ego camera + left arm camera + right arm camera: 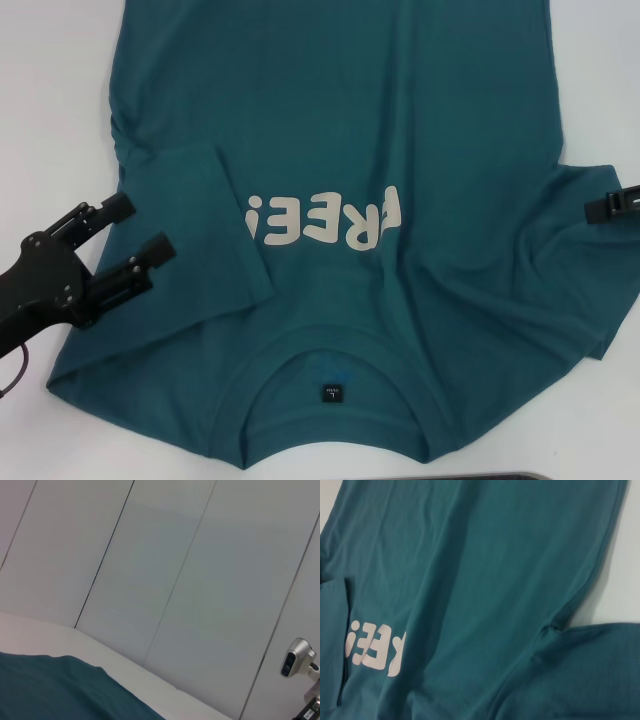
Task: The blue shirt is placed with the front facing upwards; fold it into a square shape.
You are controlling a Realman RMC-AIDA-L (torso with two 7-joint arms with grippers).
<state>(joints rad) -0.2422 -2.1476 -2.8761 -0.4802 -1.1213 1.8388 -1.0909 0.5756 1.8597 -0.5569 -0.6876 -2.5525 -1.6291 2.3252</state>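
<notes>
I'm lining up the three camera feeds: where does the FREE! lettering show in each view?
Head view: the FREE! lettering sits mid-picture on the blue shirt, upside down, its left end beside the folded-in sleeve.
Left wrist view: not in it; only a corner of shirt cloth shows.
Right wrist view: lettering near the lower left edge.
Shared landmark: that sleeve's edge beside the lettering.

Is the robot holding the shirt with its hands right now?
Not with the left one, at least. The left gripper has open jaws beside the blue shirt, holding nothing. The right gripper shows only its tip at the sleeve; unclear.
</notes>
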